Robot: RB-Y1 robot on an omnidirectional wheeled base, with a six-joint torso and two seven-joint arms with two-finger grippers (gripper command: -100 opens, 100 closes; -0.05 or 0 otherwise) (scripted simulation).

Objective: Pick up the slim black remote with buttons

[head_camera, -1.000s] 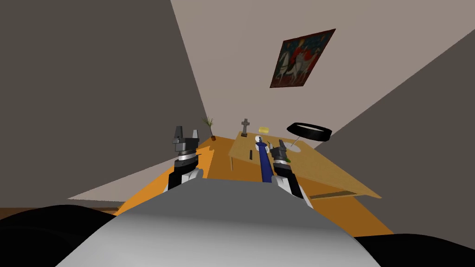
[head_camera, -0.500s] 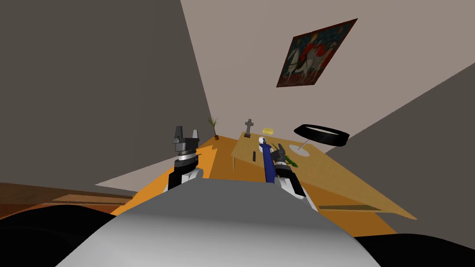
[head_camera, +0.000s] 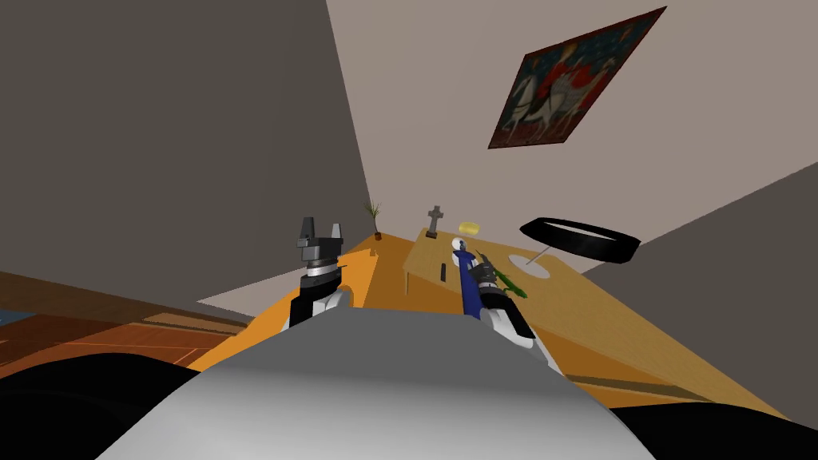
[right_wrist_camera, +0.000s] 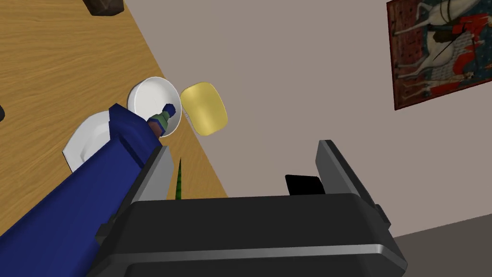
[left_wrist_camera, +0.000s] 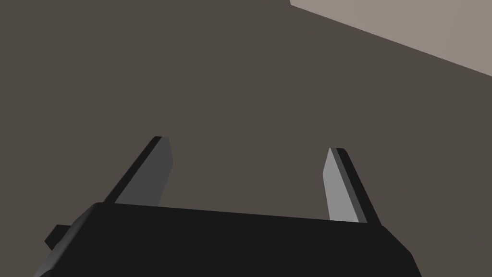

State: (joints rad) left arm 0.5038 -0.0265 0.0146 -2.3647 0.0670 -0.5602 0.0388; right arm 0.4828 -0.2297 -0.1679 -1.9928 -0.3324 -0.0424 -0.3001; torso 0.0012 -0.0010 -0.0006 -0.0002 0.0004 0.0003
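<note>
**Slim black remote (head_camera: 442, 271) lies unheld near the left edge of the wooden table (head_camera: 623, 319)**

My left gripper (head_camera: 322, 231) is raised to the left of the table, its fingers spread wide with nothing between them; the remote lies flat just inside the left edge, toward the far end; right of it a long blue object (head_camera: 466, 279) runs along the tabletop, its tip over a white bowl (right_wrist_camera: 153, 103); my right gripper (right_wrist_camera: 245, 145) hovers just beside that blue object, fingers apart and empty, the blue object outside the gap along one finger (right_wrist_camera: 156, 173); a yellow item (right_wrist_camera: 204, 108) sits at the far edge by the bowl; a small cross figure (head_camera: 435, 220) stands at the far left corner; a black ring (head_camera: 579, 238) stands toward the right.
</note>
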